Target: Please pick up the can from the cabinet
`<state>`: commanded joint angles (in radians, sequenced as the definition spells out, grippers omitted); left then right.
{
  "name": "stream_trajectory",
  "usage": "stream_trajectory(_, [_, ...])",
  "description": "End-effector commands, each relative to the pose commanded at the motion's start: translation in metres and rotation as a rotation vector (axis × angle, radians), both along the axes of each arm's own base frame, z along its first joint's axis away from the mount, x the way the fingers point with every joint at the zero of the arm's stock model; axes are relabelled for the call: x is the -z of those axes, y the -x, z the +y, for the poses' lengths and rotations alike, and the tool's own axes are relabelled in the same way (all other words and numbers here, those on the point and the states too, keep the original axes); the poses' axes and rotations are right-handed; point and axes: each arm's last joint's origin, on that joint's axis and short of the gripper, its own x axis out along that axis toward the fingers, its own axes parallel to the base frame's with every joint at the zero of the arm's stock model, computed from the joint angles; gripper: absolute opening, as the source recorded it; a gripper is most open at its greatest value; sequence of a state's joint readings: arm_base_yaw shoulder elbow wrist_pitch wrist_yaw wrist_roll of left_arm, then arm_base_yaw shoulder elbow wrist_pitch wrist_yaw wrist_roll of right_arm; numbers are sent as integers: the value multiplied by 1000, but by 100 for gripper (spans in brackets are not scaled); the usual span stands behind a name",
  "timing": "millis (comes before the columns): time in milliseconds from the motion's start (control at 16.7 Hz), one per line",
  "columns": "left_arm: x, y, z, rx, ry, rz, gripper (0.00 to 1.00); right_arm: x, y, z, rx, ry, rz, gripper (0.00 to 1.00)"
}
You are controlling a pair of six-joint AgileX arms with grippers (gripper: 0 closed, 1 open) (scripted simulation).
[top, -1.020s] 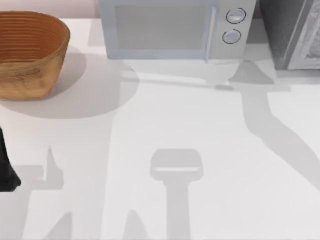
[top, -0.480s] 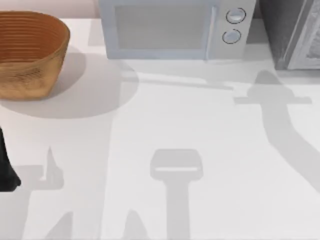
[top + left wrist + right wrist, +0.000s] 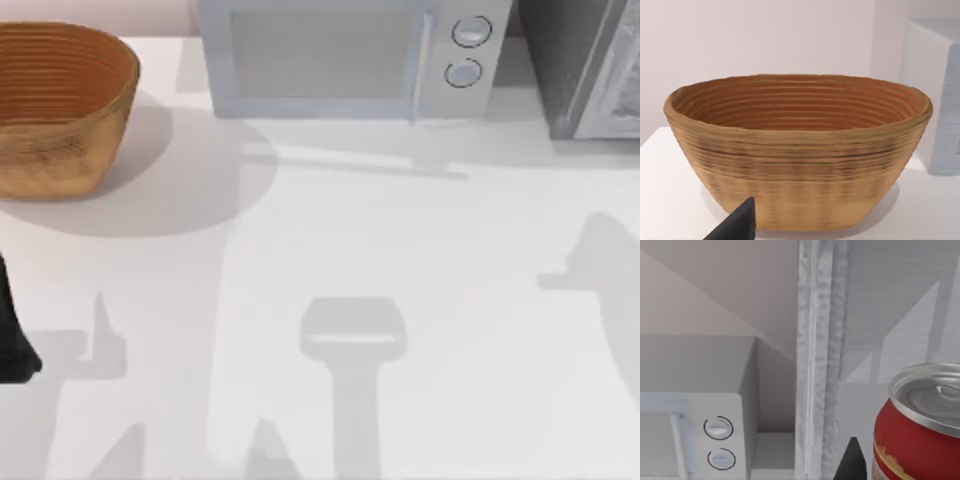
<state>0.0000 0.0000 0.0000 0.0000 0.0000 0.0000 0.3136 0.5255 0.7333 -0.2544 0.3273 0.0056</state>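
Beside the right gripper's fingertip [image 3: 852,460] stands the can [image 3: 917,425]; grip state unclear.

The cabinet [image 3: 585,65], at two o'clock in the top view, is cut off by the upper and right edges. The microwave [image 3: 350,55] loses its top at twelve o'clock. The basket [image 3: 60,105] is cropped at ten o'clock. In the right wrist view the can [image 3: 920,430] runs off the frame, its label unreadable. A dark fingertip [image 3: 737,225] shows partly in the left wrist view.
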Motion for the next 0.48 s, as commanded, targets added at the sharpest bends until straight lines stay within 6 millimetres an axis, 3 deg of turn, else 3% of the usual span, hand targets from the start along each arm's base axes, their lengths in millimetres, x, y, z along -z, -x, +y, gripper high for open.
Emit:
stream_trajectory(300, [0, 0, 0, 0, 0, 0, 100, 106, 12, -20, -6, -11, -8, 0])
stream_trajectory(480, [0, 0, 0, 0, 0, 0, 100, 152, 14, -26, -9, -15, -23, 0])
